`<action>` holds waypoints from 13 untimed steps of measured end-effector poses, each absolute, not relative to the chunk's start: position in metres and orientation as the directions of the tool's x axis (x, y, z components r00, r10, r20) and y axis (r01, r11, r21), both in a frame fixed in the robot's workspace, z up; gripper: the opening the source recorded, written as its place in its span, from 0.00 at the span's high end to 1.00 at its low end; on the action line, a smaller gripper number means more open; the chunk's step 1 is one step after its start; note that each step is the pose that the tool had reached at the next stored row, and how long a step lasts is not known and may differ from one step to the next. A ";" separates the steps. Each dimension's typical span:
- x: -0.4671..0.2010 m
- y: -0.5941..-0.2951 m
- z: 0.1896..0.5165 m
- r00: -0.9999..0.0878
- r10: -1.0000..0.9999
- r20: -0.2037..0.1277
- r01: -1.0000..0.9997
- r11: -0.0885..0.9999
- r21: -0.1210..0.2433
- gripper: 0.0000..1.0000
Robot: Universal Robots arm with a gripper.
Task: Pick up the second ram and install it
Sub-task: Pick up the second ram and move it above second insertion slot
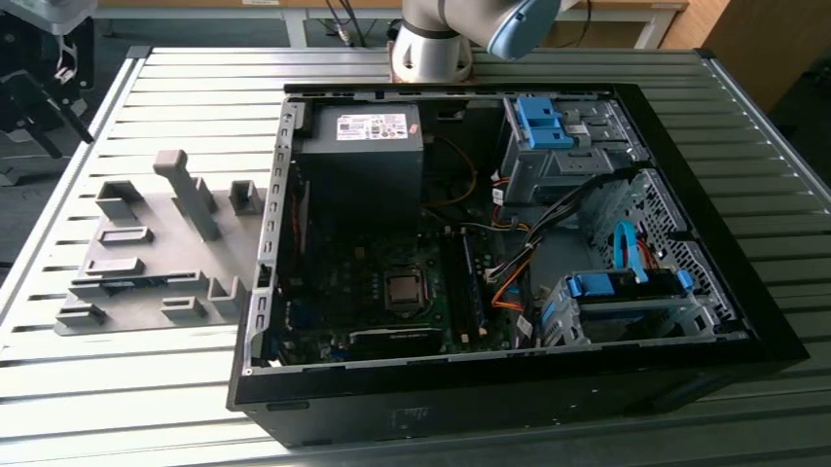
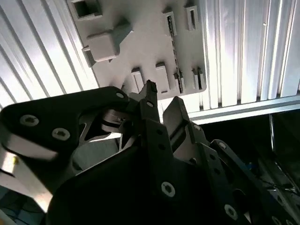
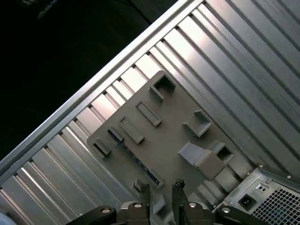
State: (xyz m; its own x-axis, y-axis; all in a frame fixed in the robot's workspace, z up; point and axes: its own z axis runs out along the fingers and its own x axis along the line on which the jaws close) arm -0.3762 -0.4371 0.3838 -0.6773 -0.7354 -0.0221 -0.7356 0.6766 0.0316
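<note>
APPROACH TO THE PICK: To do this well, I judge, my fingers should sit square across the stick's flat faces, centred on its length. I should then come straight down, so the thin board is neither scraped nor levered against its slot.

My claw (image 3: 161, 190) hangs over the grey holder tray (image 1: 156, 248) on the slatted table (image 1: 195, 88). Its fingers (image 2: 150, 89) are a narrow gap apart, pinching nothing and touching nothing.

The second ram (image 1: 134, 283), a thin blue-green stick, stands on edge in a long slot of that tray. That puts it in the lower left of the exterior view, beside the open computer case (image 1: 779, 341). In the first wrist view it runs as a dark line near my fingertips.
</note>
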 end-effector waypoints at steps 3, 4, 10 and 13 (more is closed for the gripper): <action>-0.376 -0.437 0.384 -0.641 -0.767 -0.022 -0.767 0.640 0.032 0.67; -0.376 -0.437 0.384 -0.629 -0.777 -0.022 -0.777 0.628 0.032 0.67; -0.376 -0.437 0.384 -0.480 -0.877 -0.022 -0.877 0.479 0.032 0.67; -0.376 -0.437 0.384 -0.437 -0.899 -0.022 -0.899 0.436 0.031 0.67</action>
